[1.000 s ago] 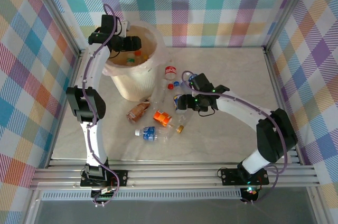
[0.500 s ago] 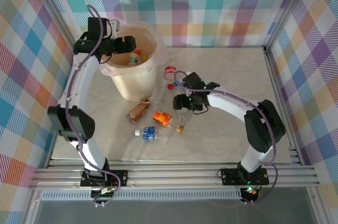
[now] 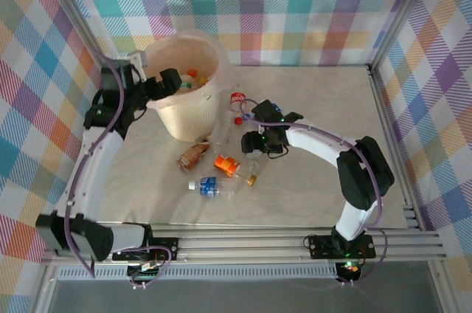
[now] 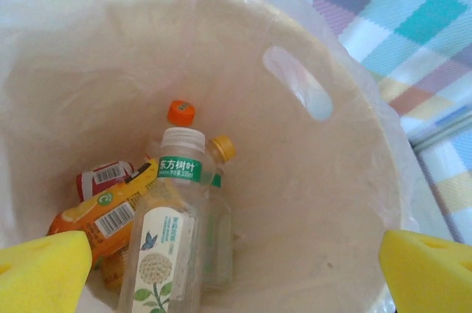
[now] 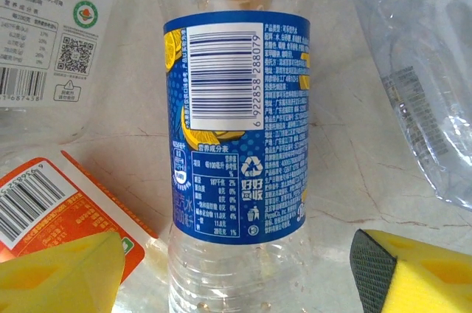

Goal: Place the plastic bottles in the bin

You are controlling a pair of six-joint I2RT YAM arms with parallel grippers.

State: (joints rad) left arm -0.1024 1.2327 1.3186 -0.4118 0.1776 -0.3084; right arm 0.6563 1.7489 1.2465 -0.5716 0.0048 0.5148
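Note:
The bin (image 3: 198, 115) stands at the back left, a cream bucket lined with a bag. My left gripper (image 3: 168, 83) hangs at its left rim, open, with nothing between the yellow pads (image 4: 40, 272). Inside the bin (image 4: 332, 180) lie several plastic bottles, among them a clear one with a flower label (image 4: 173, 217) and an orange-labelled one (image 4: 103, 213). My right gripper (image 3: 254, 146) is low over the loose bottles on the table. It is open, its pads (image 5: 59, 276) on either side of a blue-labelled bottle (image 5: 236, 128) without touching it.
More bottles lie on the table in front of the bin: a brown-labelled one (image 3: 193, 155), an orange one (image 3: 226, 164), a blue-labelled one (image 3: 209, 186), a clear one (image 3: 221, 132) and a red-labelled one (image 3: 237, 97). Aluminium frame rails (image 3: 243, 243) run round the table.
My left arm has drawn back from over the bin to its left rim, and its jaws have spread wide. My right gripper has stayed in place over the bottles.

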